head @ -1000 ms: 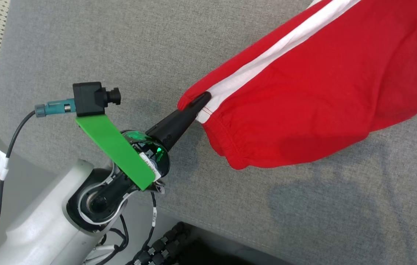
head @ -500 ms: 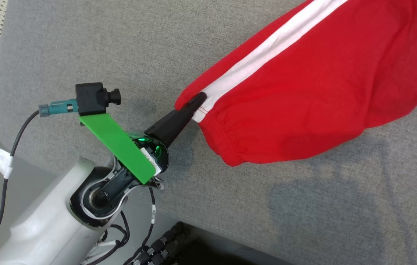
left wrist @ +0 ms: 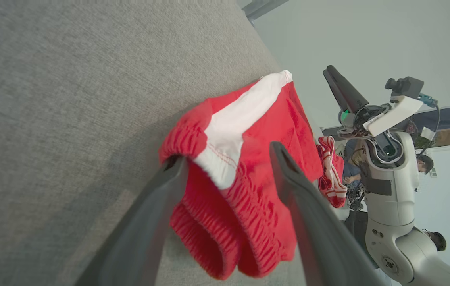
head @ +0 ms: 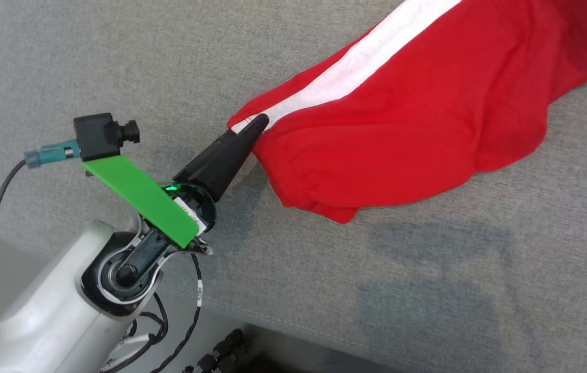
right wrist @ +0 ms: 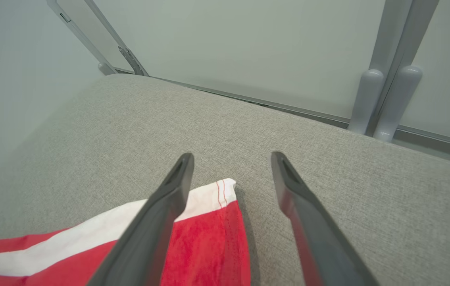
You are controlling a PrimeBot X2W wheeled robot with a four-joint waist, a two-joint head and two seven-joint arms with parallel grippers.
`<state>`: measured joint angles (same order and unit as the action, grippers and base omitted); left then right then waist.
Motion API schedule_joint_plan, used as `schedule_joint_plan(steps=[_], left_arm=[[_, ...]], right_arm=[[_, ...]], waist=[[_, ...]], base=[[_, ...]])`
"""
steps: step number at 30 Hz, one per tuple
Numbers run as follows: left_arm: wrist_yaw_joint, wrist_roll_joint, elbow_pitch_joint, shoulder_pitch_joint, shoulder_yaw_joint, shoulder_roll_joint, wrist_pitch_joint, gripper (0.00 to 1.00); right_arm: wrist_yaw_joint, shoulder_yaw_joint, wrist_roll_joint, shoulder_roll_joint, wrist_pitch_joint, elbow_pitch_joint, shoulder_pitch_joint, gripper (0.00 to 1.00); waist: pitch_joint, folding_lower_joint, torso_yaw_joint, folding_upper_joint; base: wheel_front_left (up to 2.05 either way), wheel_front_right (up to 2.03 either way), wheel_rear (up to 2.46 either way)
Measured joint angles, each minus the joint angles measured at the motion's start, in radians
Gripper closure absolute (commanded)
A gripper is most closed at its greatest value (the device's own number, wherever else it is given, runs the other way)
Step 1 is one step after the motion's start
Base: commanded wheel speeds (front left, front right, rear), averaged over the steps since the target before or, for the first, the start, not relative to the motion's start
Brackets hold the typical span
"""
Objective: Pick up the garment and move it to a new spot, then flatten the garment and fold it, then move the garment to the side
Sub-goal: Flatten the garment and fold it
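Observation:
The garment (head: 402, 119) is a pair of red shorts with a white side stripe, lying on a grey cushioned surface (head: 117, 62). My left gripper (head: 257, 123) sits at the elastic waistband's corner. In the left wrist view the left gripper (left wrist: 225, 157) is open, its fingers spread to either side of the waistband of the shorts (left wrist: 249, 171). My right gripper (right wrist: 231, 157) is open, hovering over the far hem corner of the shorts (right wrist: 201, 246) with nothing between its fingers. The right gripper (left wrist: 330, 71) also shows raised beyond the shorts in the left wrist view.
The cushion's front edge (head: 283, 326) runs along the bottom of the head view, with cables below it. Grey posts (right wrist: 387, 99) and a pale wall stand behind the cushion. A pile of red-and-white cloth (left wrist: 330, 174) and a person's head (left wrist: 423, 163) show past the far side.
The shorts have sunk from a lifted, stretched hang to lie slack on the cushion. My left gripper has shifted left with the waistband corner. The head camera has also moved.

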<state>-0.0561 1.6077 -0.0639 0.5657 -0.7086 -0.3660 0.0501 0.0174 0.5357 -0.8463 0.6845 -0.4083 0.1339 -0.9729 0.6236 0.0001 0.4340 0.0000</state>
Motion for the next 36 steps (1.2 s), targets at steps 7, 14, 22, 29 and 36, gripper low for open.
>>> schedule_joint_plan(steps=[7,14,22,29,36], left_arm=[[0.030,-0.001,-0.011,-0.055,-0.009,-0.019,-0.006,0.00],[0.087,-0.002,-0.013,-0.117,-0.007,-0.065,-0.026,0.00],[0.100,0.047,-0.111,-0.181,-0.035,-0.021,-0.039,0.00],[0.113,0.053,-0.143,-0.197,-0.042,-0.008,-0.047,0.00],[0.138,0.049,-0.151,-0.197,-0.057,-0.008,-0.043,0.00]], right_arm=[[-0.020,0.004,-0.009,0.008,0.005,0.022,0.041,0.00],[-0.040,0.009,-0.054,0.004,0.019,0.034,0.110,0.00],[-0.044,0.025,-0.098,0.002,0.001,0.030,0.193,0.00],[-0.042,0.032,-0.110,0.007,-0.016,0.017,0.212,0.00],[-0.027,0.047,-0.114,0.009,-0.042,0.014,0.244,0.00]], waist=[[-0.041,0.0000,-0.029,0.0000],[-0.093,0.0000,-0.050,0.0000],[-0.135,-0.0001,-0.075,0.0000],[-0.132,-0.0001,-0.096,0.0000],[-0.107,-0.0001,-0.101,0.0000]], base=[[0.00,0.00,0.00],[0.00,0.00,0.00],[0.00,0.00,0.00],[0.00,0.00,0.00],[0.00,0.00,0.00]])
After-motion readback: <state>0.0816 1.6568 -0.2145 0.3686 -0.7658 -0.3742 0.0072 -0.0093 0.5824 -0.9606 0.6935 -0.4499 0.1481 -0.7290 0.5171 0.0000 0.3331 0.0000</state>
